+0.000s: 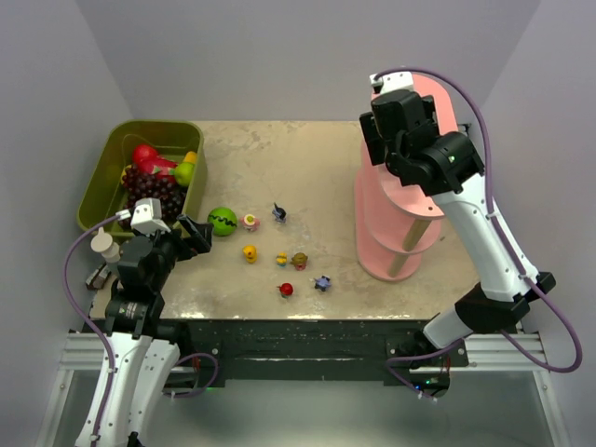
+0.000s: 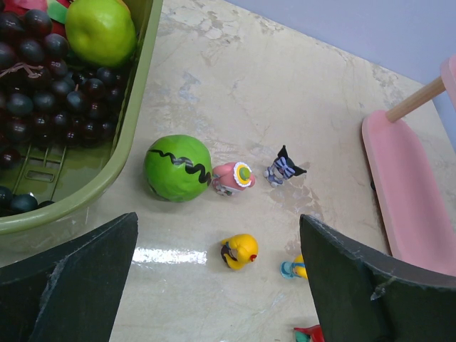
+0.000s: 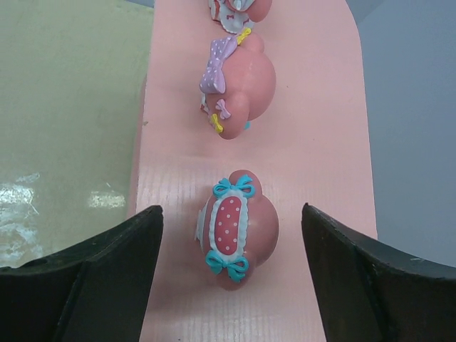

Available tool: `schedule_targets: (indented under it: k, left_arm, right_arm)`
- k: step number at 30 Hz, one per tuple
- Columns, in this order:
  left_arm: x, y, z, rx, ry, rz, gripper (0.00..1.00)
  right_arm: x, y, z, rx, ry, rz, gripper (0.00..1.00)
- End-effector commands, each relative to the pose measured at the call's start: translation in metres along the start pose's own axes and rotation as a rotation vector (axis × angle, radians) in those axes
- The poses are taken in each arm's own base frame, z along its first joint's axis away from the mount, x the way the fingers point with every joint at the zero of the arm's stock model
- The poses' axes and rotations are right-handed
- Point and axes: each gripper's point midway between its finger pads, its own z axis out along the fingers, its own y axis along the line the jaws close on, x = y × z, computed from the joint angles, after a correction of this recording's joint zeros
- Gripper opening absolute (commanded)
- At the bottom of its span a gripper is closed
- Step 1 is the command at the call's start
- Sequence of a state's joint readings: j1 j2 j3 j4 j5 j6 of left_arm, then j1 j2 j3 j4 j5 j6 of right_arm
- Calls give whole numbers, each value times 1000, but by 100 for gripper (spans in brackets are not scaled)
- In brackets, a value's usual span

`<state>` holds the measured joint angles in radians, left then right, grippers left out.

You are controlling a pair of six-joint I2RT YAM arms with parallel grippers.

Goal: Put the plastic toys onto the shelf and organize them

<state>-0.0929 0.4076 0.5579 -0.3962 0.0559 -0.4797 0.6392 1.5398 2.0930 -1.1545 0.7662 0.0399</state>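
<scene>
Right end effector [image 3: 231, 208] released — pink toy [image 3: 239, 228] upright on shelf [image 3: 313, 142] top

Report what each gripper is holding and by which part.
Nothing is held. The right gripper is open astride a pink toy standing on the shelf, gaps on both sides. The left gripper hangs open above the table.

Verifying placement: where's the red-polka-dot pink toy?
Right wrist view: the red-polka-dot toy stands on the shelf, between the jaws of the open right gripper, in-frame below the purple-bow toy.
</scene>
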Motion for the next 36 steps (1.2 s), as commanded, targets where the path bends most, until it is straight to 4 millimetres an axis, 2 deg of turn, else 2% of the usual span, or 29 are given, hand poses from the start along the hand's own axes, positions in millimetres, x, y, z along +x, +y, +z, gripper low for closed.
schedule_targets:
  k: [1,5,6,8,9,11,12,14,15,18,19,20,21,22,26,27,29,30,32,33,34,36]
  left_arm:
    - [-8,-4,1,14,-33,0,99]
    - [-8,-3,0,9,-34,-2,99]
    - [-9,-3,0,7,-36,-4,100]
    - [-9,-3,0,7,-38,-4,100]
    - [-9,-3,0,6,-38,-4,99]
    - [-9,-2,1,3,-35,-4,100]
    - [-9,-2,0,3,-36,-4,99]
    - [-8,-2,1,-1,-35,-4,100]
    - [-8,-1,0,-4,-36,-6,100]
    - [-9,-1,0,-6,-41,-7,100]
    - [-9,0,0,-8,-38,-7,100]
    - [-9,-1,0,-7,-39,-7,100]
    - [-8,0,0,-10,-37,-7,100]
    - [-8,0,1,-12,-33,-7,100]
    - [-7,1,2,-14,-25,-6,99]
    - [-7,1,2,-16,-27,-6,100]
    - [-8,1,2,-19,-28,-8,99]
    - [-8,2,1,-21,-31,-9,100]
    - [-8,2,1,-23,-33,-9,100]
    - [-10,2,1,-26,-38,-9,100]
    - [-9,3,0,-27,-37,-8,100]
    - [-10,3,0,-32,-39,-8,99]
  right_arm:
    - [-30,-19,-24,-34,-120,88,82]
    - [-52,-15,-52,-189,-234,158,83]
    - [-54,-20,-63,-217,-267,179,83]
    - [-65,-19,-75,-275,-331,213,83]
    - [-67,-6,-82,-362,-352,207,83]
    - [-77,1,-100,-464,-432,193,83]
    - [-75,25,-106,-590,-444,155,83]
    - [-78,46,-116,-708,-477,129,82]
    - [-72,64,-119,-795,-462,102,82]
    - [-63,95,-114,-888,-430,77,80]
    - [-60,107,-118,-920,-427,67,80]
    - [-60,117,-118,-940,-431,67,80]
    - [-51,130,-115,-957,-408,46,80]
    - [-47,146,-122,-976,-404,25,80]
    - [-25,203,-123,-1036,-335,-43,80]
    - [-11,223,-114,-1035,-289,-78,79]
    - [2,247,-113,-1038,-263,-109,79]
    - [19,265,-103,-1040,-216,-143,79]
    - [32,289,-100,-1052,-187,-142,78]
    - [40,296,-92,-1028,-166,-154,78]
    - [53,313,-83,-1009,-132,-175,77]
    - [56,328,-71,-977,-135,-173,72]
